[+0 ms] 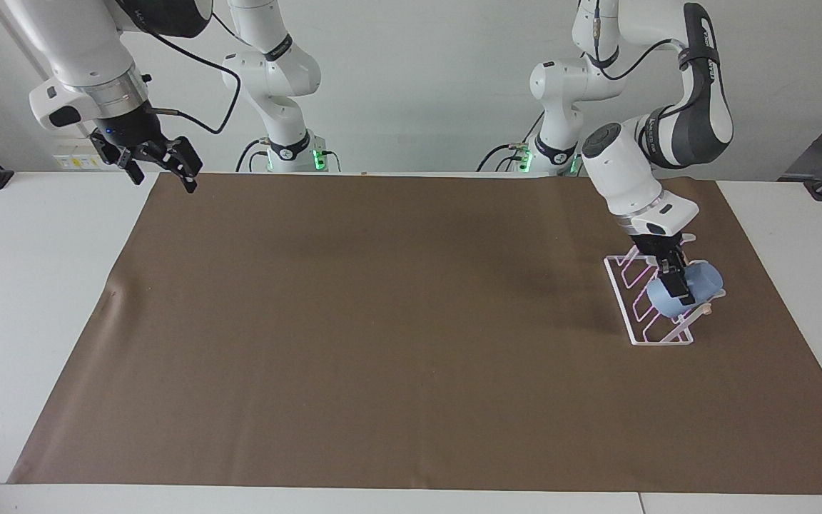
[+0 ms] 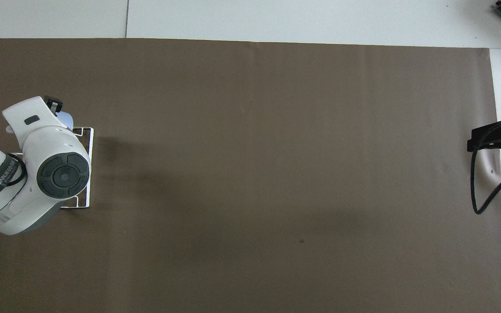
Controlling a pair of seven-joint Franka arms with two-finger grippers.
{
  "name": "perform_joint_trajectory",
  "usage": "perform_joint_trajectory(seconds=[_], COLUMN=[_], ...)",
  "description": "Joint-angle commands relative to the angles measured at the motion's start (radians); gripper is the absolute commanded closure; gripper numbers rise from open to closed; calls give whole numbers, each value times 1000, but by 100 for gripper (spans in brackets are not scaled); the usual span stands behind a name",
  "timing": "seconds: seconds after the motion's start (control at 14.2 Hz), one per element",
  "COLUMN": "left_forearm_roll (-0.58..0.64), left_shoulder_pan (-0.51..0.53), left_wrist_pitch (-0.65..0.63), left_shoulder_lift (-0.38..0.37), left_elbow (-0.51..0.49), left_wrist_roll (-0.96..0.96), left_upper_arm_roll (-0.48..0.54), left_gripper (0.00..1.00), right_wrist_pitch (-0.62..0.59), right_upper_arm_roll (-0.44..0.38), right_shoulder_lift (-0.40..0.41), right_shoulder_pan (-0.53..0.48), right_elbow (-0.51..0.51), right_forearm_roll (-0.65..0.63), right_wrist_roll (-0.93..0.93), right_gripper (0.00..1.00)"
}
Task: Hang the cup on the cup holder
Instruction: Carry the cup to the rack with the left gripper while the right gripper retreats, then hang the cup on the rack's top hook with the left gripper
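The light-blue cup is tilted on its side, gripped by my left gripper, which is shut on it. It sits over the upper part of the clear cup holder. I cannot tell whether a pink prong is inside the cup. In the overhead view my left arm hides most of the cup holder, and only a sliver of the cup shows. My right gripper is open and empty, raised over the mat's side edge at the right arm's end.
A brown mat covers most of the white table. My right gripper's cable hangs in a loop over the mat's edge.
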Motion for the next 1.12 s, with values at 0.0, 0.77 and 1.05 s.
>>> perform_joint_trajectory(seconds=[0.0,0.77,1.05], left_forearm_roll=[25,-100,-301], left_shoulder_pan=[22,-24,-50], left_wrist_pitch=[33,-50,-198], left_shoulder_lift=[-36,-29,-39], left_elbow=[-36,63,88], left_wrist_roll=[-14,249,750], left_upper_arm_roll=[-6,-16,-19], left_gripper=[9,0,0], right_wrist_pitch=[-3,-1,31], right_upper_arm_roll=[20,21,21], right_shoulder_lift=[-21,-37,-43], right_shoulder_pan=[18,18,15], right_elbow=[-21,-51,-68], right_forearm_roll=[-10,-12,-10], right_wrist_roll=[-15,-37,-35], right_gripper=[0,0,0])
